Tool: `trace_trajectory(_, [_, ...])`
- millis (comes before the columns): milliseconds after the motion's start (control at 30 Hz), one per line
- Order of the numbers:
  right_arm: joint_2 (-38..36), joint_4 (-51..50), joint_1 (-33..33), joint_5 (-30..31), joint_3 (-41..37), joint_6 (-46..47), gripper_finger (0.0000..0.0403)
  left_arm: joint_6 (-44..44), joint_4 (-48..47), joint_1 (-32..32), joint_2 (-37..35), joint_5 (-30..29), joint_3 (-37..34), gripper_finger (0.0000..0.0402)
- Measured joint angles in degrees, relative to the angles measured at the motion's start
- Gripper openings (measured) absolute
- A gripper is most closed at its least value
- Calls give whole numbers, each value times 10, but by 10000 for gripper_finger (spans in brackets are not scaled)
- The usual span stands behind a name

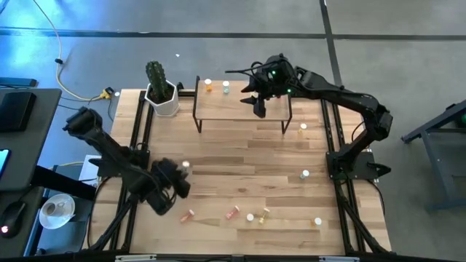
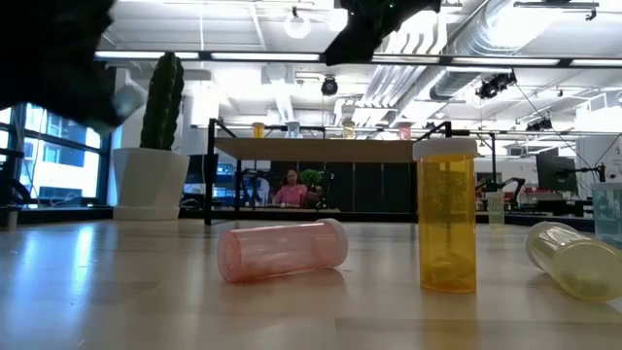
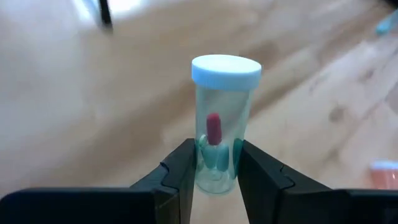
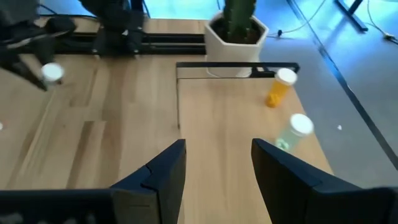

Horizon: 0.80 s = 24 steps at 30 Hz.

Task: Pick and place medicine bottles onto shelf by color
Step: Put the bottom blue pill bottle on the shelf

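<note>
Left hand (image 3: pixel 214 171) is closed on a pale green bottle (image 3: pixel 221 124) with a white cap, gripped low on its body, a red capsule visible inside. In the high view this hand (image 1: pixel 177 177) sits over the left part of the surface (image 1: pixel 240 156), the bottle's cap showing beside it.

Right hand (image 4: pixel 217 163) hangs above the shelf (image 1: pixel 240 105) with fingers parted and nothing between them. On the shelf stand 2 bottles near its left end — an orange one (image 4: pixel 280 87) and a green one (image 4: pixel 292 132).

Other bottles lie scattered along the near edge — a pink one (image 2: pixel 282 250) on its side, an orange one (image 2: pixel 447 214) upright beside it.
</note>
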Motion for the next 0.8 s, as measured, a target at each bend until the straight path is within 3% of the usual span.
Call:
trace_trajectory(133, [0,1,21,0,0,-17,174,142,10,59,-40,-43,0,92])
trace_trajectory(300, [0,27,46,-1,0,-12,175,311,41,136,-87,-49,0,92])
trace_trajectory(533, [0,64,67,-13,0,-24,184,593,187,223,-148,51,0,92])
trace_trajectory(800, [0,65,75,-140,0,-74,185,810,318,305,-169,166,0,92])
